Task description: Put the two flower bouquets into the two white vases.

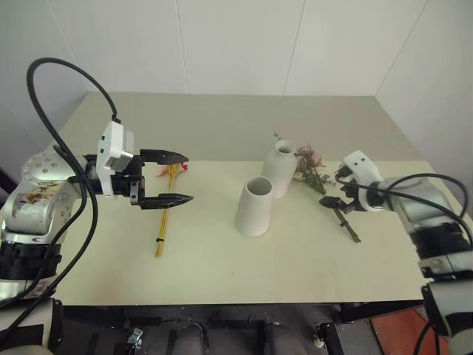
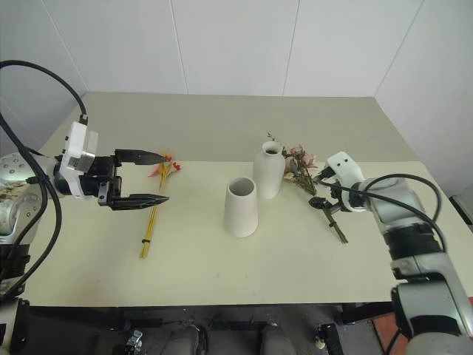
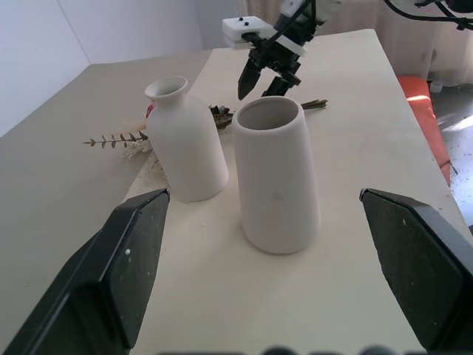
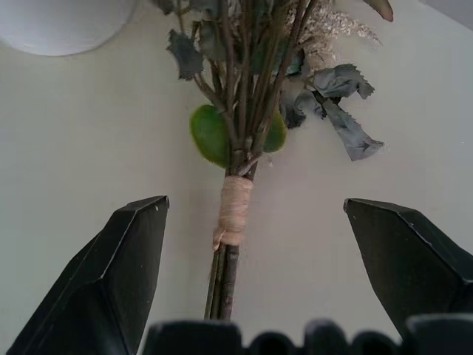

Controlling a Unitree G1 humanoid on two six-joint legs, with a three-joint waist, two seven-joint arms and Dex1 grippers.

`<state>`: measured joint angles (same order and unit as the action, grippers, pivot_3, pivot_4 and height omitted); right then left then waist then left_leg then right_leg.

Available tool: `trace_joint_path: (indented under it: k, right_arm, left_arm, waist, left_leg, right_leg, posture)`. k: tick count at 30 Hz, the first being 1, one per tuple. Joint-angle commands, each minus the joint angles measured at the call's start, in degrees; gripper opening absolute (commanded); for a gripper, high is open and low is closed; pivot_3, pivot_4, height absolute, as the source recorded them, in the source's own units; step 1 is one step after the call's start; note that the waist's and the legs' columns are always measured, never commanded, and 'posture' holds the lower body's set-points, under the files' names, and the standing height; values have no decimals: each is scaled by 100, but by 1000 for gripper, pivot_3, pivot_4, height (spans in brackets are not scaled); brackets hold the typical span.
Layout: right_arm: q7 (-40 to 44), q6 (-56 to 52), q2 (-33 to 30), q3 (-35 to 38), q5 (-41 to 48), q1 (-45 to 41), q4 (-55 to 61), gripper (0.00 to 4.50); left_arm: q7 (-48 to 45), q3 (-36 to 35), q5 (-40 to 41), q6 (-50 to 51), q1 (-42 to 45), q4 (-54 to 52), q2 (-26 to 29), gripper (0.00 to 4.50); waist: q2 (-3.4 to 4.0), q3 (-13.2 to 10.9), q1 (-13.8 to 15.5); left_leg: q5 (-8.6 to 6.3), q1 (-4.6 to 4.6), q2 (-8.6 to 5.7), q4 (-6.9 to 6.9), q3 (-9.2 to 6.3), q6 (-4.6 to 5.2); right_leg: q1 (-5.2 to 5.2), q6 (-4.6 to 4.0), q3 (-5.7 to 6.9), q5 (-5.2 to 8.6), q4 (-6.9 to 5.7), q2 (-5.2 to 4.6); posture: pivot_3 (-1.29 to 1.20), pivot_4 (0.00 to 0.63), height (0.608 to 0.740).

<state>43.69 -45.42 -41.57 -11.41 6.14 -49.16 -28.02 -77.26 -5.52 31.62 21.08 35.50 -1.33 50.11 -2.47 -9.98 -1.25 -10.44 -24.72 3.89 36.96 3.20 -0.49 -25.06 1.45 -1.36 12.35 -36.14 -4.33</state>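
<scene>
Stems of the pink bouquet [image 4: 235, 214] are lying on the table [image 1: 222, 126] between your right gripper's [image 4: 251, 244] spread fingers; left gripper [image 1: 176, 177] is hovering wide apart too. Closing off-centre risks the bunch rolling away beside the vases [image 1: 255, 207].

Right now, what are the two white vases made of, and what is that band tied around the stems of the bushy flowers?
The wide-mouthed white tapered vase and the narrow-necked white bottle vase look like unglazed ceramic or plaster: matte, chalky, without shine. The beige band wrapped around the bushy pink-and-green bouquet's stems looks like twine or paper tape, since fine wound ridges show. The stems look like thin dry twigs.
</scene>
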Motion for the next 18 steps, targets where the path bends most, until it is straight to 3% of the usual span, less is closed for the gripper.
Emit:
trace_joint_path:
  k: [1, 6, 12, 15, 18]
  right_arm:
    - [51, 400, 135, -61, -283, -458, -831, 3851]
    - [136, 722, 401, -201, -609, -891, -1775, 2142]
    - [88, 769, 518, -130, -806, -1092, -2020, 192]
    - [-794, 995, 643, 219, -868, -1159, -2008, 188]
    - [-2619, 2578, 999, 1076, -715, -1183, -1908, 188]
  left_arm:
    - [61, -130, 68, 52, -40, -267, 80, 4500]
    - [152, -254, 153, 153, -175, -419, 91, 4500]
    - [228, -312, 129, 197, -325, -537, 124, 4500]
    - [237, -331, 138, 198, -360, -551, 123, 4500]
    - [240, -331, 138, 201, -365, -543, 134, 4500]
  waist:
    - [0, 0, 10]
    - [1, 0, 18]
    - [2, 0, 12]
    - [2, 0, 12]
    - [2, -1, 1]
  left_leg:
    - [0, 0, 0, 0, -1, 0]
    - [0, 0, 0, 0, 1, 0]
    - [1, 5, 1, 1, 0, 0]
    - [1, 6, 1, 1, 0, 0]
    - [2, 5, 1, 2, 1, -1]
  right_leg:
    - [0, 0, 0, 0, -1, 0]
    - [0, 0, 0, 0, -3, 0]
    - [0, -1, 0, -1, -11, 2]
    - [1, -1, 0, -1, -12, 1]
    - [-4, -2, -1, -2, -16, 1]
  posture:
    - [0, 150, 740]
    - [0, 150, 740]
    - [0, 150, 740]
    - [0, 150, 740]
    - [0, 150, 740]
